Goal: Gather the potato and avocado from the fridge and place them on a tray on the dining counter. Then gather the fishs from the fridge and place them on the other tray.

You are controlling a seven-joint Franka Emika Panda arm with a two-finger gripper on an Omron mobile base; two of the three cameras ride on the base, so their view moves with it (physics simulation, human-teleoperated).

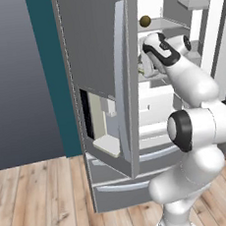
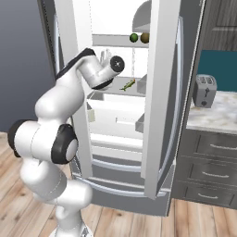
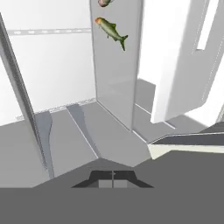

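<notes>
The fridge [image 2: 157,115] stands open — avocado [image 2: 134,37] and potato [image 2: 145,37] at the top shelf's front edge, one fish [image 2: 128,85] a shelf lower. Gripper [image 3: 113,180] clenched, empty; second fish cut off.

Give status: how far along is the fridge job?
Done: fridge doors open. In hand: nothing; the tool is shut and empty inside the fridge. Left: avocado and the brown round item beside it still on the upper shelf, a fish on its shelf.

Fridge [image 2: 162,92] open — avocado [image 2: 134,37] shelved above a fish [image 2: 127,85] (green).
</notes>
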